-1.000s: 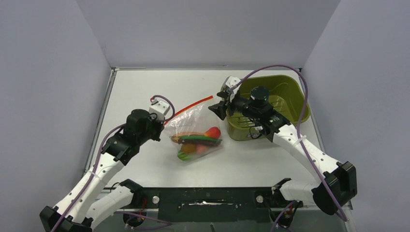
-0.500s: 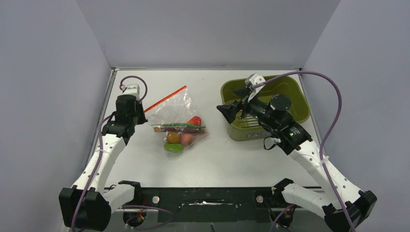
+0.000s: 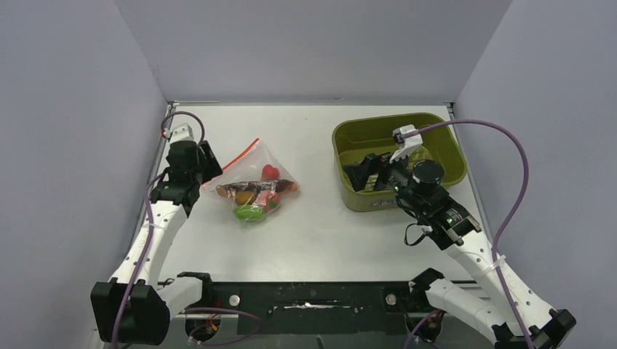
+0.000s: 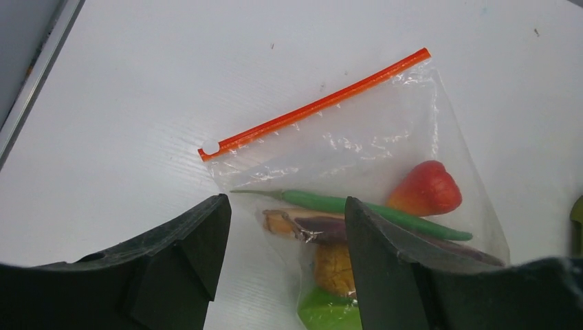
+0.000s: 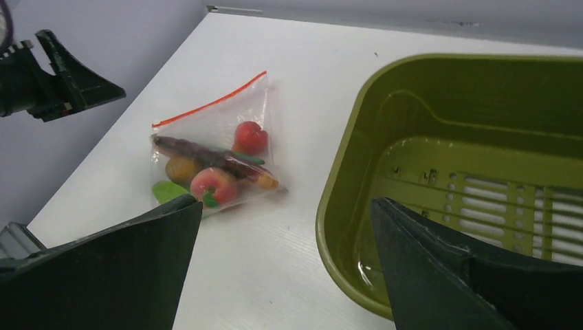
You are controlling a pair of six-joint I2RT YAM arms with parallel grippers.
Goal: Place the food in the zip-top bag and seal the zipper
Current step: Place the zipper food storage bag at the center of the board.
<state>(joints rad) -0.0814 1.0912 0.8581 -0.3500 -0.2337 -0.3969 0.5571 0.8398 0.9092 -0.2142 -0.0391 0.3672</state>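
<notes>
The zip-top bag (image 3: 251, 182) lies flat on the white table, left of centre, with the food (image 3: 255, 196) inside it. In the left wrist view I see a red fruit (image 4: 426, 189), a green bean (image 4: 357, 206), a brown slab (image 4: 330, 227) and a green slice (image 4: 326, 313) through the plastic. The orange zipper (image 4: 313, 104) runs straight along the bag's mouth. My left gripper (image 3: 209, 163) hovers at the bag's left corner, open, gripping nothing. My right gripper (image 3: 364, 171) stands wide open over the near left wall of the tub, apart from the bag (image 5: 213, 161).
An olive-green tub (image 3: 393, 118) sits at the right; I see no food in the part that shows (image 5: 330, 206). The left wall stands close behind my left arm. Bare white table lies between bag and tub.
The bag slid left across the table with my left gripper, which then opened and let it go. My right arm drew back to the right, over the tub, and its jaws opened wider.
</notes>
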